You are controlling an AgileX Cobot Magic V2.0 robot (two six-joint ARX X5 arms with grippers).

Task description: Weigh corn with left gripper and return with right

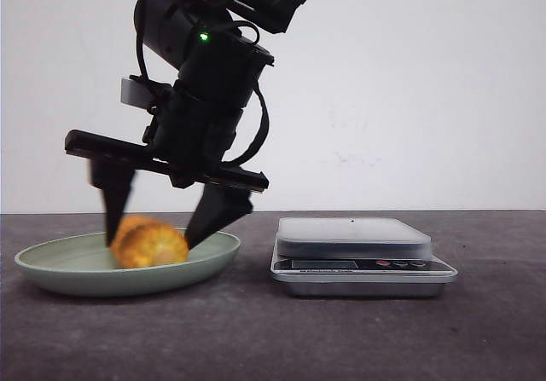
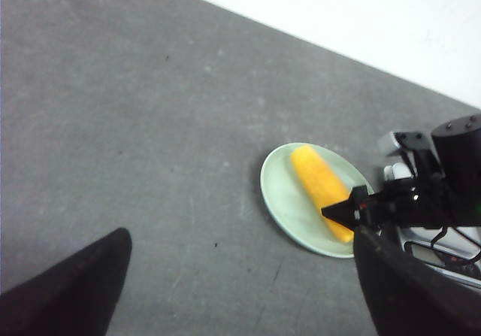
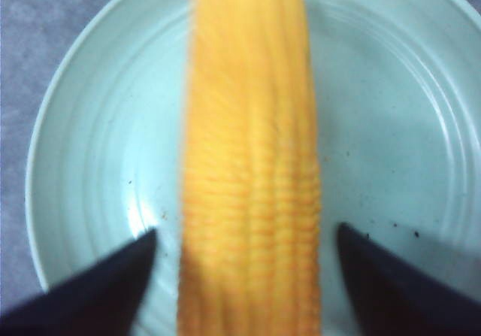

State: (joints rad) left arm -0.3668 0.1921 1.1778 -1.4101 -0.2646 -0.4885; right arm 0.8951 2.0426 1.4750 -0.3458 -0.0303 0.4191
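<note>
The corn (image 1: 149, 242) is a yellow-orange cob lying on the pale green plate (image 1: 51, 270). My right gripper (image 1: 150, 238) is down over the plate, open, with one finger on each side of the corn. In the right wrist view the corn (image 3: 252, 163) runs between the fingertips of the right gripper (image 3: 246, 231), with a gap on both sides, over the plate (image 3: 98, 125). My left gripper (image 2: 240, 234) is open and empty, high above the table and well away from the plate (image 2: 282, 193) and the corn (image 2: 319, 180). It does not show in the front view.
A silver kitchen scale (image 1: 354, 240) with a pale platform stands on the dark grey table just right of the plate. It shows partly in the left wrist view (image 2: 443, 253) behind the right arm. A white wall closes the back.
</note>
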